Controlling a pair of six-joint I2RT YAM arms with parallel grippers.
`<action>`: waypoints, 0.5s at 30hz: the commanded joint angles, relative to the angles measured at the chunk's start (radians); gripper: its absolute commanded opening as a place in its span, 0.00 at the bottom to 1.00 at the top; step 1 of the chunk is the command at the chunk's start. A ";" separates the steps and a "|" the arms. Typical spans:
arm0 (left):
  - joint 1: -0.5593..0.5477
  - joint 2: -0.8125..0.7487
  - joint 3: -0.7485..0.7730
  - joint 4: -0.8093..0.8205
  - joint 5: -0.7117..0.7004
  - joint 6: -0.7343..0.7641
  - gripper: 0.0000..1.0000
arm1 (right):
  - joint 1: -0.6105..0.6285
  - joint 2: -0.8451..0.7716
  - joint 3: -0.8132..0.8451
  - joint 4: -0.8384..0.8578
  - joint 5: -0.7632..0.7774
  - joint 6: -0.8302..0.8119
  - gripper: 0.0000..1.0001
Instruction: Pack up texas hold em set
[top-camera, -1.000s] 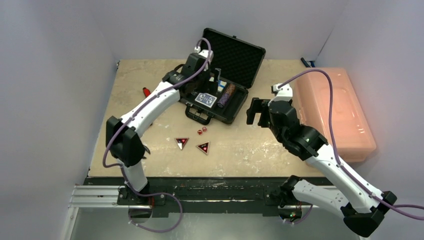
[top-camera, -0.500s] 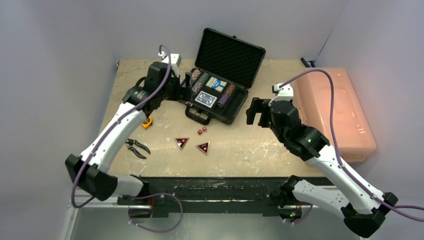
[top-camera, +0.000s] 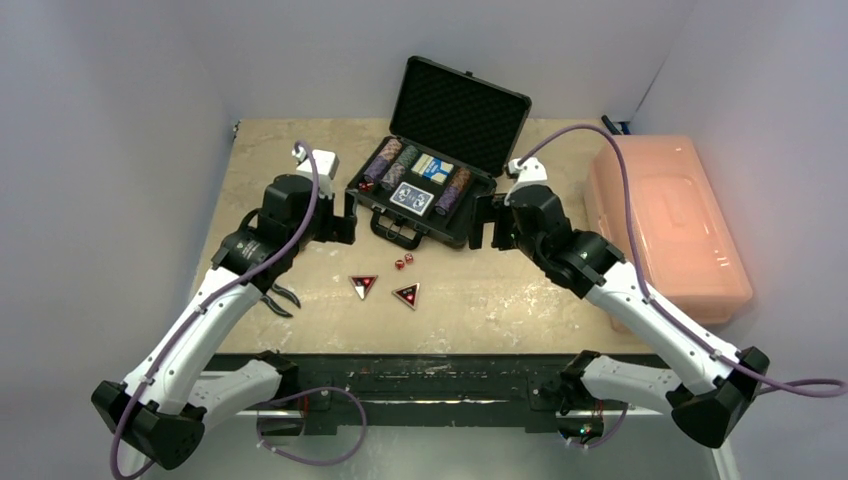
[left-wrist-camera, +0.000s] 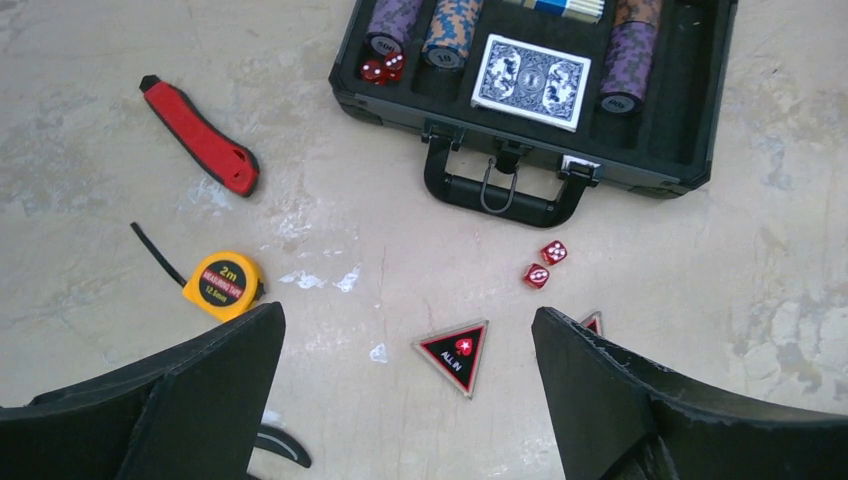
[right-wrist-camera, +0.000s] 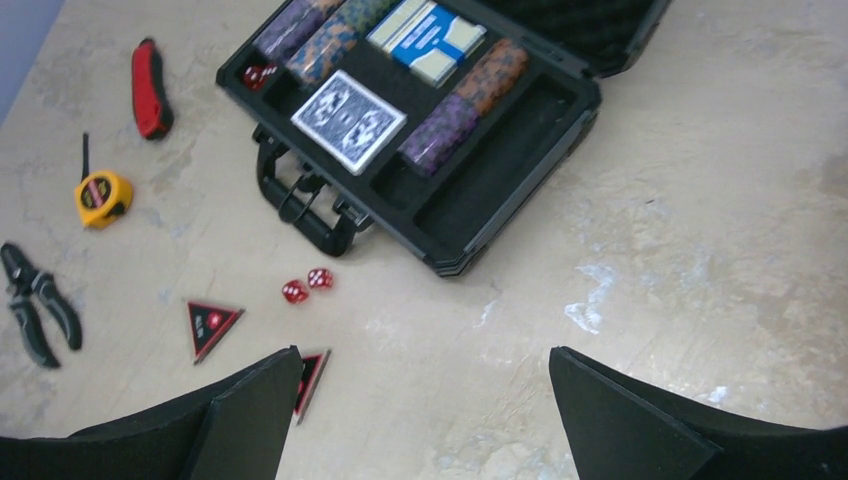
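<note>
The black briefcase (top-camera: 466, 226) lies open at the back centre, its foam lid (top-camera: 460, 100) upright. Inside are chip stacks (left-wrist-camera: 620, 70), a blue-backed card deck (left-wrist-camera: 531, 80), a second deck (right-wrist-camera: 425, 38) and two red dice (left-wrist-camera: 382, 68). Two more red dice (left-wrist-camera: 545, 265) lie on the table in front of the handle (left-wrist-camera: 500, 200). Two triangular red-black buttons (top-camera: 363, 285) (top-camera: 406, 295) lie nearer me. My left gripper (left-wrist-camera: 408, 315) is open and empty above the "ALL IN" button (left-wrist-camera: 456, 353). My right gripper (right-wrist-camera: 423, 352) is open and empty, right of the case's front corner.
A red-handled tool (left-wrist-camera: 198, 136), a yellow tape measure (left-wrist-camera: 222, 284) and black pliers (right-wrist-camera: 35, 315) lie on the table left of the case. A large pink plastic bin (top-camera: 668, 225) stands along the right edge. Walls close in the table on three sides.
My left arm has pulled back from over the case to the near left. My right gripper has moved left, closer to the case's front right corner.
</note>
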 joint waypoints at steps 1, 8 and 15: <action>0.003 -0.040 -0.030 0.068 -0.071 0.019 0.95 | 0.002 0.042 0.050 0.057 -0.127 -0.072 0.99; 0.003 -0.081 -0.034 0.060 -0.151 0.016 0.94 | 0.004 0.138 0.049 0.102 -0.283 -0.150 0.99; 0.003 -0.121 -0.040 0.057 -0.238 0.017 0.92 | 0.008 0.252 0.062 0.121 -0.363 -0.165 0.99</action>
